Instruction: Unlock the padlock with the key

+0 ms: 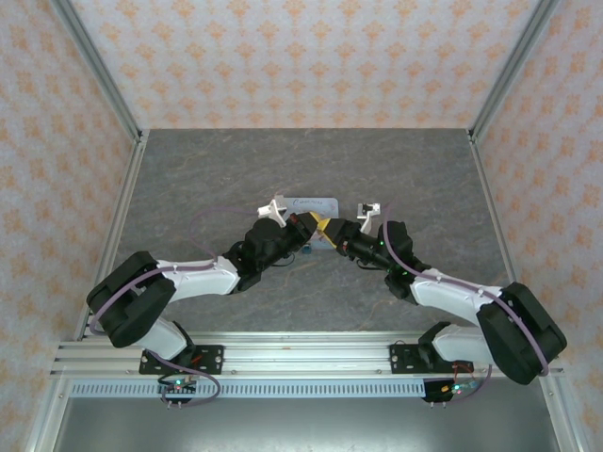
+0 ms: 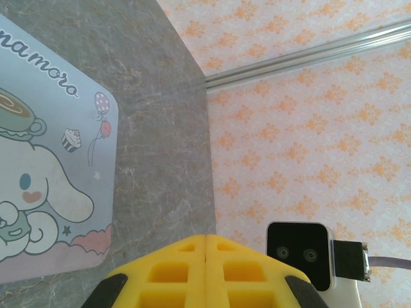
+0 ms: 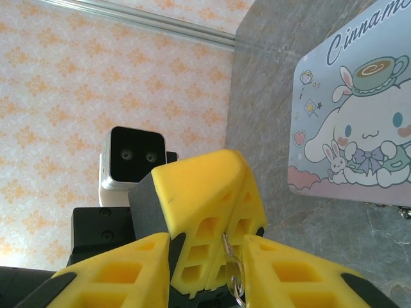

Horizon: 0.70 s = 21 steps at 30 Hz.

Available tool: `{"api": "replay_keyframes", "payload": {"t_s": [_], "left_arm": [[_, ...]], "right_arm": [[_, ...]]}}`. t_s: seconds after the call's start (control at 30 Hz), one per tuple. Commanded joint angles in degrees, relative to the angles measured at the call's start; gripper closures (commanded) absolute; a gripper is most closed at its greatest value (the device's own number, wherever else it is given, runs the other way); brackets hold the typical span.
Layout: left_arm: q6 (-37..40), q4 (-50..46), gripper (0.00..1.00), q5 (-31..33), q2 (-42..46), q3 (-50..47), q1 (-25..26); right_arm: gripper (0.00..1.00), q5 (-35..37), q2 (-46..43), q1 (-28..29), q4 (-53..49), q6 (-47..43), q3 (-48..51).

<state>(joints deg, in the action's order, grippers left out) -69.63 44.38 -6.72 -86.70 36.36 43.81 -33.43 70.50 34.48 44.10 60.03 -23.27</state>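
Right up against the lens we have the left gripper [image 2: 205,242], its yellow fingers [image 2: 173,276] pressed flat together with no daylight between them. The other wrist's view tells us why. The key [image 3: 227,250] seems to be pinched at the seam of those fingertips, a thin pale sliver hanging down.

Moving right, the right gripper [image 3: 205,256] has its jaws narrow but apart. One finger sits on each side of the left one's tips and the key, and we see nothing clamped in them. Further right, the blue cartoon tin [image 3: 359,128] lies flat on the grey table [image 3: 270,83], just beyond both grippers in the overhead view. The padlock we cannot pick out; if it sits under the two wrists, it is hidden from us.

Now, the dangers. The grippers are nose to nose, so if the right one closes off-line, we reckon it nips the left one's fingers rather than the key. The key is thin and dangling, and a sideways nudge could twist it in the grip or knock it loose onto the table. A key that ends up skewed would also make finding the padlock's keyhole very hard.
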Motion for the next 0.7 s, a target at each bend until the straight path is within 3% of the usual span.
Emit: {"api": "replay_keyframes", "payload": {"t_s": [0.0,0.3,0.47,0.57,0.67], "left_arm": [[-0.64,4.76,1.0,0.11,0.39,0.81,0.38],[-0.52,4.4,1.0,0.26,0.74,0.6,0.35],[-0.52,4.22,1.0,0.22,0.89,0.59,0.41],[-0.52,4.23,1.0,0.3,0.91,0.58,0.48],[-0.61,4.29,1.0,0.06,0.66,0.8,0.46]], "right_arm": [[0.66,-0.72,1.58,1.03,-0.81,-0.41,0.15],[0.6,0.3,2.11,1.05,-1.2,-0.88,0.94],[0.49,1.26,1.01,0.71,-2.51,-1.49,1.9],[0.5,1.01,0.56,0.59,-2.52,-1.58,2.07],[0.58,0.09,0.56,0.59,-1.87,-1.82,2.08]]}}
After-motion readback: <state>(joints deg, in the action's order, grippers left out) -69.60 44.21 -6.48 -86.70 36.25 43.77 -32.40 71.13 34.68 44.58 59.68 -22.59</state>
